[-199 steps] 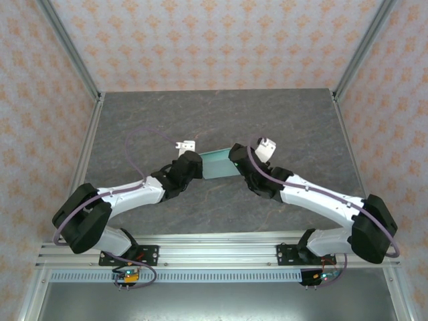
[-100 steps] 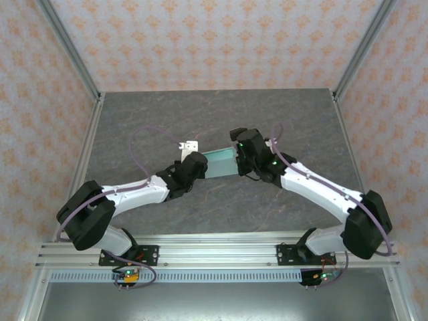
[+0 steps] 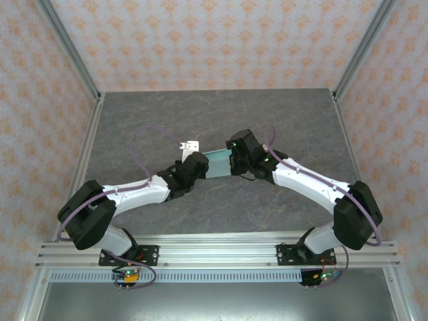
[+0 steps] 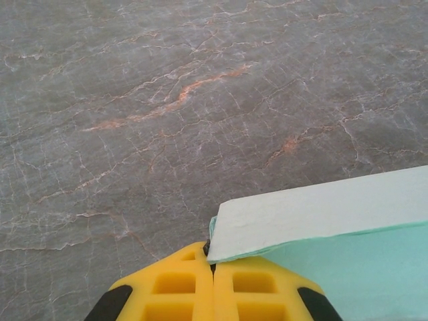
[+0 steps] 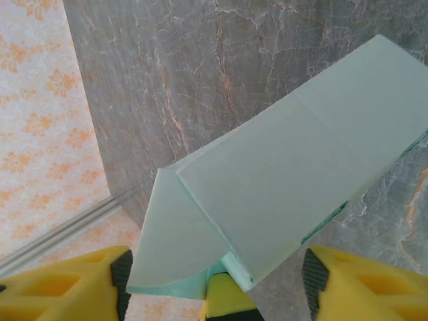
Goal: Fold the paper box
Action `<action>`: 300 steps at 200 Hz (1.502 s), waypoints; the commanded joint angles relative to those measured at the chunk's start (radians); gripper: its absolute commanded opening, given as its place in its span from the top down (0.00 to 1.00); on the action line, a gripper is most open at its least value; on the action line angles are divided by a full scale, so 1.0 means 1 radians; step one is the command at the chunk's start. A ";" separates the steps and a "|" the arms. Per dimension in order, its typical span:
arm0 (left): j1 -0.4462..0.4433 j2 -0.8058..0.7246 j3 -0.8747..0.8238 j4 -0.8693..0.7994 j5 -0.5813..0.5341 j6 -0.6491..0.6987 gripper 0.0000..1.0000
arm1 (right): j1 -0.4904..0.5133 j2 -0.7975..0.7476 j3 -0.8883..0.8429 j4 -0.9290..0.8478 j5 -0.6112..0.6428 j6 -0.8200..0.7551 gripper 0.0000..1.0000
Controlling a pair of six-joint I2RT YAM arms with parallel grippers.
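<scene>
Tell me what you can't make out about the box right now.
- Top view: both ends of the paper box are hidden under the left gripper and right gripper.
- Left wrist: box runs off the right and bottom edges.
- Right wrist: far end is cut off at the right edge; unclear whether the right gripper touches it.

Top external: fixed high above and behind the arm bases, looks down and forward from well back over the whole counter (image 3: 167, 114) to the far wall (image 3: 221, 40). Left wrist: rides on the left gripper (image 4: 212, 257), very close, looks out past closed jaws low across the counter. Right wrist: rides on the right gripper (image 5: 217, 284), equally close, looks between parted jaws toward a papered wall (image 5: 40, 100). Shared by all three: the paper box (image 3: 217, 162) mid-counter.
</scene>
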 commanded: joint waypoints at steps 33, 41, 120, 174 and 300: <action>-0.002 -0.017 -0.113 0.023 0.104 0.096 0.89 | -0.004 0.054 -0.077 0.069 0.062 0.023 0.45; -0.002 -0.035 -0.128 0.042 0.110 0.108 0.89 | -0.004 0.053 -0.089 0.065 0.081 0.025 0.47; 0.010 -0.268 -0.135 0.006 0.196 0.219 0.47 | -0.006 0.135 -0.152 0.096 0.129 0.017 0.54; 0.115 -0.369 -0.071 -0.012 0.403 0.170 0.24 | -0.006 0.151 -0.148 0.100 0.109 0.009 0.54; 0.213 -0.022 -0.137 0.165 0.425 -0.002 0.24 | -0.007 0.150 -0.134 0.073 0.160 -0.035 0.54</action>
